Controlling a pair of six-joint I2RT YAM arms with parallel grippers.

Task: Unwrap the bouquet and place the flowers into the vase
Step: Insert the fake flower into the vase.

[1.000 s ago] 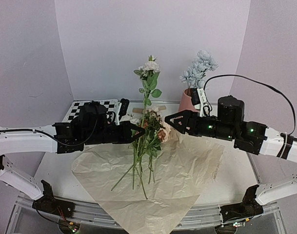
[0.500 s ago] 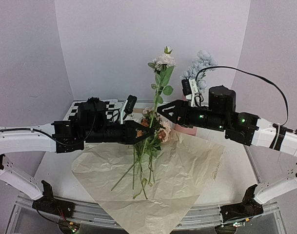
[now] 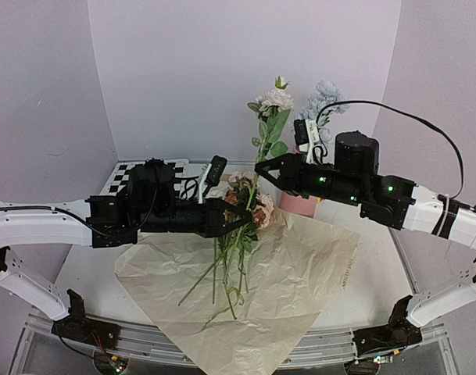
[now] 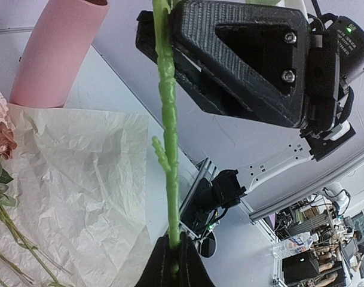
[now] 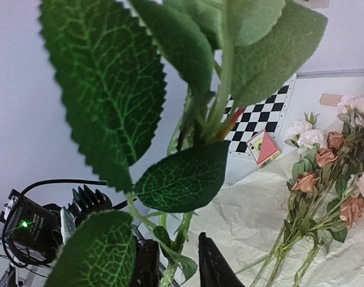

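Note:
My left gripper (image 3: 238, 218) (image 4: 173, 260) is shut on the low end of a green stem (image 4: 169, 143). That stem rises upright to a white flower (image 3: 274, 98). My right gripper (image 3: 261, 166) (image 5: 176, 266) sits higher on the same stem, jaws apart with stem and leaves (image 5: 182, 179) between them. The remaining flowers (image 3: 239, 226) (image 5: 325, 173) lie on the opened paper (image 3: 300, 266) (image 5: 253, 221). The pink vase (image 3: 298, 205) (image 4: 56, 51) stands behind my right arm, holding pale-blue blooms (image 3: 320, 100).
A checkerboard mat (image 3: 132, 173) (image 5: 259, 113) lies at the back left, with a small pink card-like block (image 5: 262, 147) beside it. The paper hangs over the table's near edge (image 3: 222, 344). Walls close in on both sides and behind.
The left gripper has carried the white flower up and to the right. The right gripper has moved left onto its stem, and its jaws have narrowed around it.

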